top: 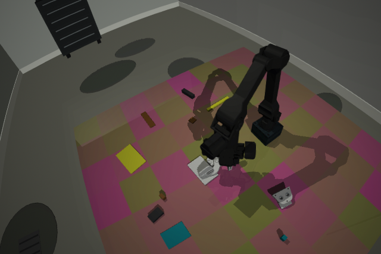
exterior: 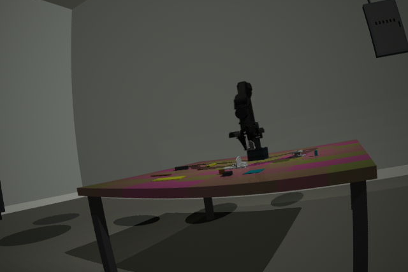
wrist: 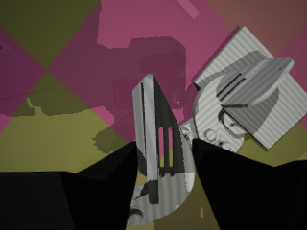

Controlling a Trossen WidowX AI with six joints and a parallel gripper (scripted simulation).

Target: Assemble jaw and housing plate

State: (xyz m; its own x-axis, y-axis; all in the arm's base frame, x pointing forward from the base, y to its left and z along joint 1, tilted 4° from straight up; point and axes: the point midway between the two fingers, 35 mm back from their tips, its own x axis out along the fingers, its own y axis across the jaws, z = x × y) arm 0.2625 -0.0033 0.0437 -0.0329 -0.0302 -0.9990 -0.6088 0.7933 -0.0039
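Observation:
My gripper (top: 229, 165) (exterior: 250, 147) (wrist: 165, 147) is shut on a grey-white jaw (wrist: 151, 125), which has a tall slotted blade and a rounded foot. It holds the jaw above the table, to one side of the base. The white base plate (top: 209, 180) (wrist: 242, 39) lies flat. The other jaw (exterior: 238, 160) (wrist: 265, 82) is on it, its blade standing up. Round gear details show beside that jaw's foot in the wrist view. The free pin is not clearly visible, partly hidden by my finger. The white housing plate (top: 283, 201) (exterior: 296, 153) with two round holes lies apart, right of the base in the top view.
A yellow square (top: 130, 159), a cyan square (top: 175, 234), a dark block (top: 155, 213) and a small brown block (top: 162, 196) lie left of and in front of the base. A yellow stick (top: 218, 103), black bar (top: 187, 93) and brown bar (top: 147, 119) lie behind. A small cyan block (top: 283, 237) is near the front.

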